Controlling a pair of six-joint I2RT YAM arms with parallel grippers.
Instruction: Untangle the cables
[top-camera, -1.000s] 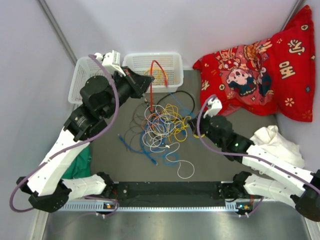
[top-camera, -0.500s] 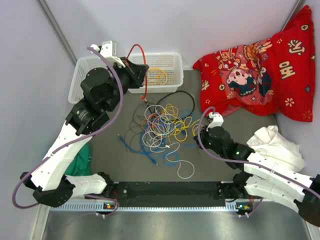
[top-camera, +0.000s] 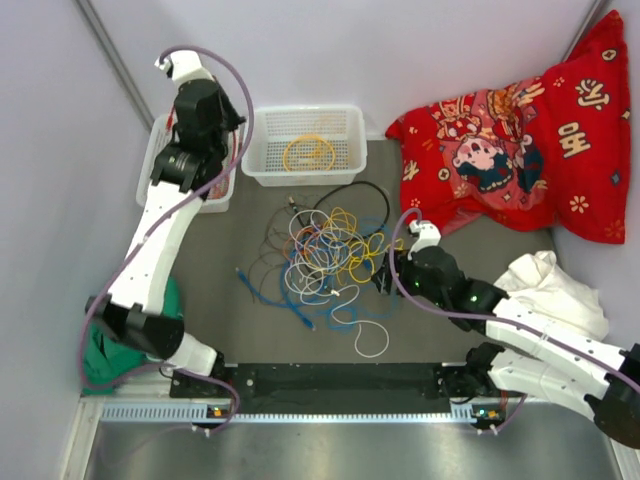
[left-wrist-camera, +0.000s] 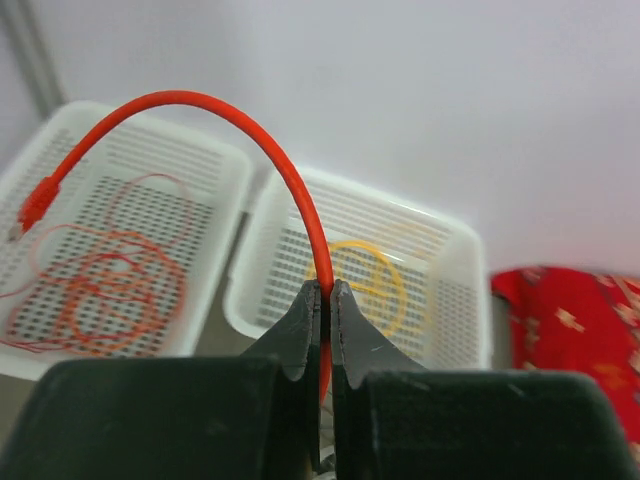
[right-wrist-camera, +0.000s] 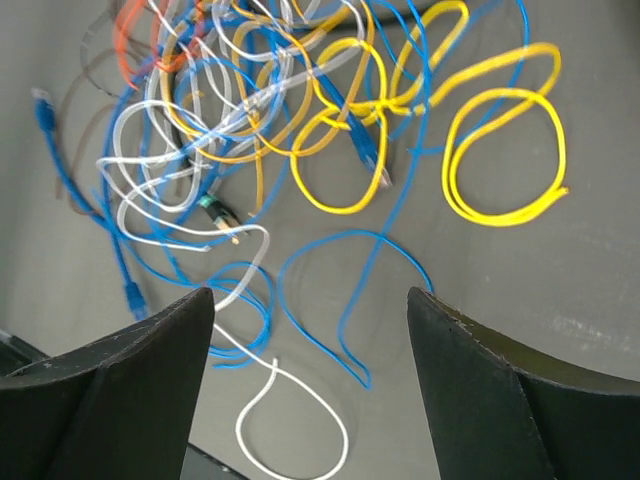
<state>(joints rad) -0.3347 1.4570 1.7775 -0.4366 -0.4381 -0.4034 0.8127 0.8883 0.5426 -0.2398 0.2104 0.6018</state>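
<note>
The tangled cables (top-camera: 325, 250) are lying heaped mid-table (top-camera: 220, 300), with yellow, blue and white loops crossing. One red cable (left-wrist-camera: 250, 130) is arching up from the left gripper (left-wrist-camera: 322, 300), whose jaws are pinching it tight above the left basket (left-wrist-camera: 150, 160) (red-orange strands inside), apparently sorting by colour. A yellow coil (top-camera: 308, 152) is sitting in the neighbouring basket (top-camera: 345, 125). The right gripper (right-wrist-camera: 308, 300) is hovering over the heap's right edge, spread wide and holding nothing, seemingly lining up another strand.

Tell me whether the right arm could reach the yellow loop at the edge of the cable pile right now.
Probably yes. The right gripper hovers open just above the pile. The yellow loop lies flat on the table at the pile's edge, mostly free of the other cables.
</note>
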